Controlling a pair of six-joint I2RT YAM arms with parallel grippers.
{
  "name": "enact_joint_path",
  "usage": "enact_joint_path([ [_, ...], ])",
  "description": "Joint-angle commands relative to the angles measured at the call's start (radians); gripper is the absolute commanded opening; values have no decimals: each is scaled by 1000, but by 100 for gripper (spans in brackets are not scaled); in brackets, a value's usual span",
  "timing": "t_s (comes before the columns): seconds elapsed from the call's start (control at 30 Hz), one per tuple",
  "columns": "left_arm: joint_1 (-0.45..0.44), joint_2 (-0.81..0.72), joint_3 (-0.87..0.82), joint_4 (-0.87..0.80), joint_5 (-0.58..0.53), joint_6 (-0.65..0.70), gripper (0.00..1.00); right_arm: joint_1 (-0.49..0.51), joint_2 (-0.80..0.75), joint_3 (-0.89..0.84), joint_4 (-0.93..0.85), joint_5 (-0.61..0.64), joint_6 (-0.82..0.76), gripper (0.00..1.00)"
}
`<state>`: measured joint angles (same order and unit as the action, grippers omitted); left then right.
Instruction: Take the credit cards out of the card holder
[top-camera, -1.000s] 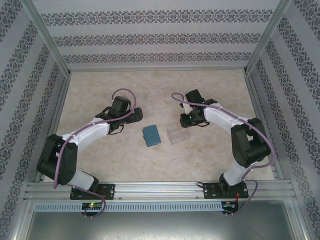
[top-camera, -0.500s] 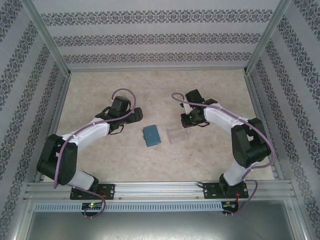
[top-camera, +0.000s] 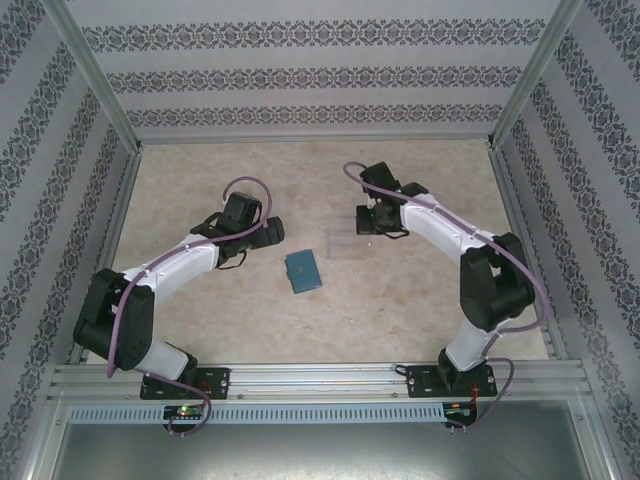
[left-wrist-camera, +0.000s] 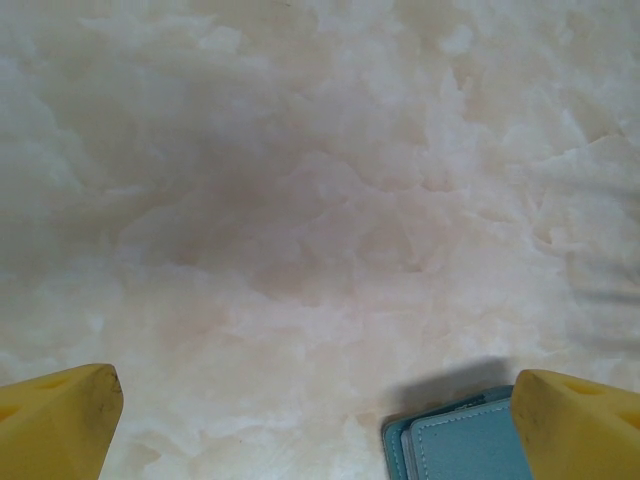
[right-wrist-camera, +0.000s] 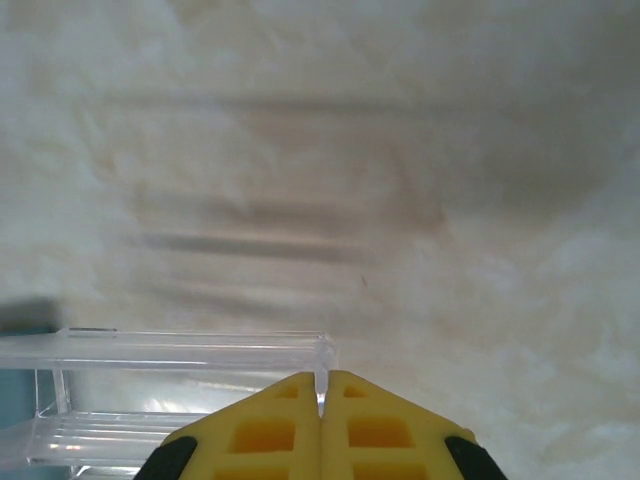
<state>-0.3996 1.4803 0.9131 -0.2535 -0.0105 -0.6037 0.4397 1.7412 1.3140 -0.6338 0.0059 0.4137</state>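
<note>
The card holder (top-camera: 302, 271) is a small teal wallet lying closed on the table's middle; its corner (left-wrist-camera: 460, 448) shows by my left gripper's right finger. The credit cards are hidden. My left gripper (top-camera: 272, 232) hovers just left of and behind the wallet, open (left-wrist-camera: 310, 385), its yellow fingers (left-wrist-camera: 60, 420) wide apart with bare table between them. My right gripper (top-camera: 368, 222) is shut (right-wrist-camera: 322, 385) on the thin end wall of the clear plastic tray (right-wrist-camera: 180, 350), which hangs from it to the left.
The clear tray (top-camera: 345, 243) shows faintly right of and behind the wallet. The marbled tabletop (top-camera: 420, 300) is bounded by aluminium rails (top-camera: 320, 375) at the front and patterned walls on the other sides.
My right gripper closed on the tray's wall and drew back and up, carrying the tray away from the wallet's right side. The left arm held still.
</note>
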Motion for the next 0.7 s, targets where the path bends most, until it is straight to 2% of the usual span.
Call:
enact_joint_path([
  [0.0,-11,1,30,-51,-12,8,100,25,62,86,-27,83,87,1],
  [0.37,-11,23,39,-82,0,19,100,22,284,384,-107,157,70,1],
  [0.67,-10,21,26,-84,4,14,100,10,386,462,-111,148,72,1],
])
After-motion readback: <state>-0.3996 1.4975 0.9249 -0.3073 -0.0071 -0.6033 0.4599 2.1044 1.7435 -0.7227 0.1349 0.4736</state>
